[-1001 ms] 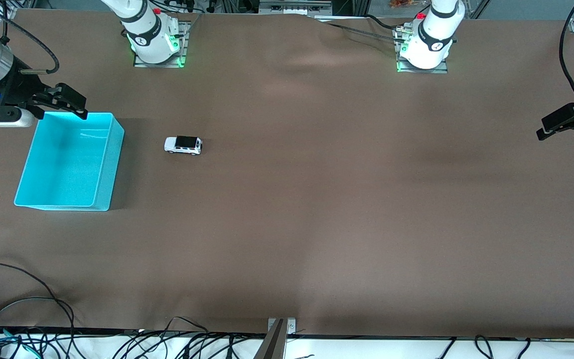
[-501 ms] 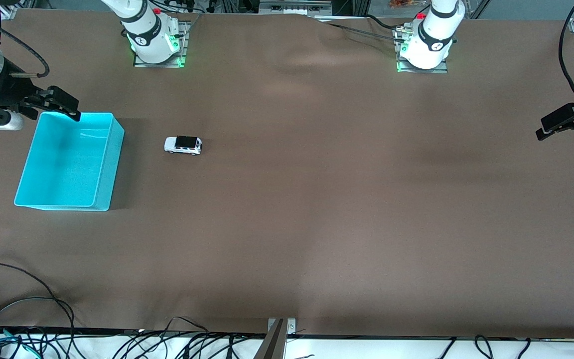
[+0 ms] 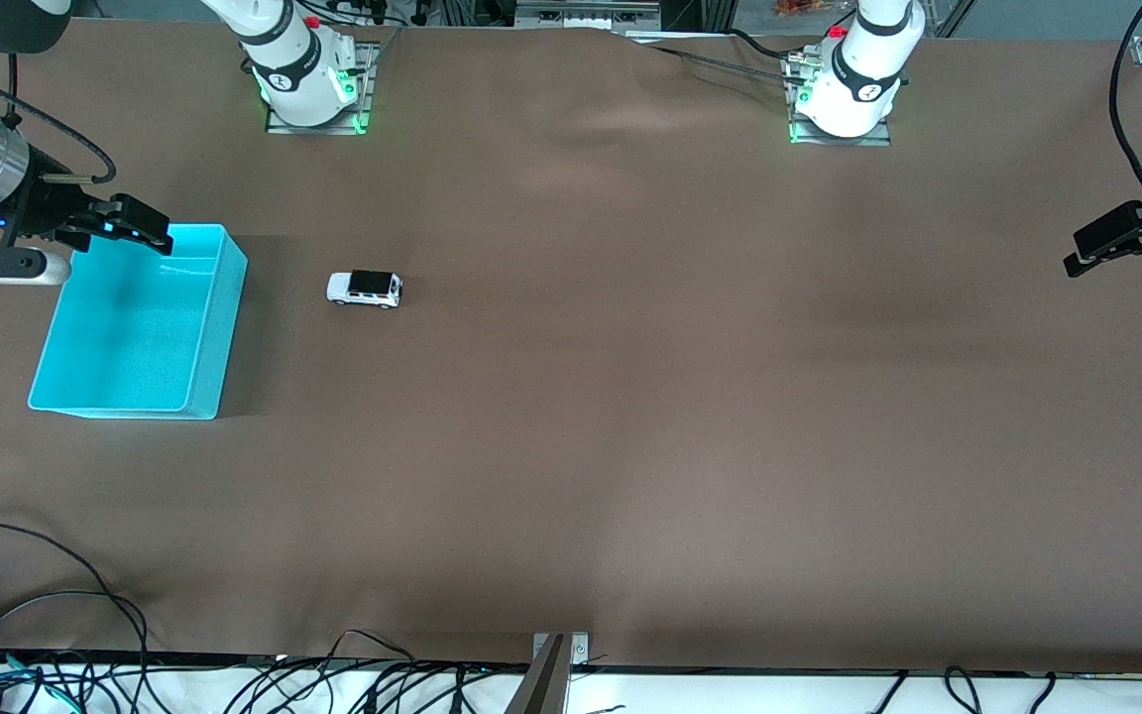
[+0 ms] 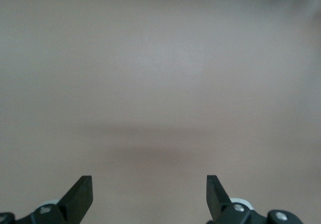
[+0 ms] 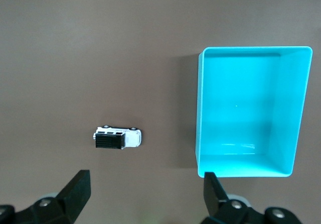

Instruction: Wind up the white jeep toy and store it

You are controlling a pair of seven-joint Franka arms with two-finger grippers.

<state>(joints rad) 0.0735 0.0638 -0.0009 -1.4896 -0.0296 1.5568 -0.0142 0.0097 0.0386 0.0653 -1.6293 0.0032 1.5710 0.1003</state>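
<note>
Overhead, front view, read from the right arm's end across to the left arm's end. Right gripper (image 3: 140, 226): up in the air over the turquoise bin (image 3: 206, 392) at its edge nearest the arm bases, fingers apart, holding nothing. Bin: open-topped, nothing inside, resting on the worktop (image 3: 630, 416). White jeep toy (image 3: 364, 289): on its wheels on the worktop just beside the bin, toward the left arm's end, apart from it. Worktop: brown sheet w/ faint creases near the arm bases (image 3: 313, 84); cables (image 3: 56, 635) along its camera-side edge. Left gripper (image 3: 1111, 243): waits over bare worktop at the left arm's end, fingers apart, nothing held.
</note>
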